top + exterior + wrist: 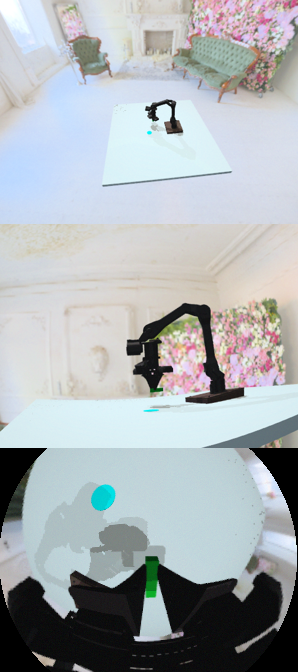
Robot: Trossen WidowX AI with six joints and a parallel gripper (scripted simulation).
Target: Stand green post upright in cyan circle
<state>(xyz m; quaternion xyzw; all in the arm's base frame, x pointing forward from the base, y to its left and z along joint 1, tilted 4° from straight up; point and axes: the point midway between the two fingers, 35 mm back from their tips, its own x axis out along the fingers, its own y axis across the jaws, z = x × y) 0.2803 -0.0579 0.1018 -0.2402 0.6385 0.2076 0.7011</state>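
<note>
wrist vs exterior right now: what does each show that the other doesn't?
Only the wrist view: the green post seen along its length, clamped between the two dark fingers, and the shadows on the table under the gripper.

Only the exterior view: the whole arm on its brown base plate, and the post lying level, lifted off the table.

Both: the gripper shut on the post, and the cyan circle bare, off to one side.

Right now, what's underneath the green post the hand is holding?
Only bare table and the arm's shadow lie under the green post, which hangs level in the hand, off the surface. The cyan circle sits nearby, not beneath. The fingers cover the post's middle.
</note>
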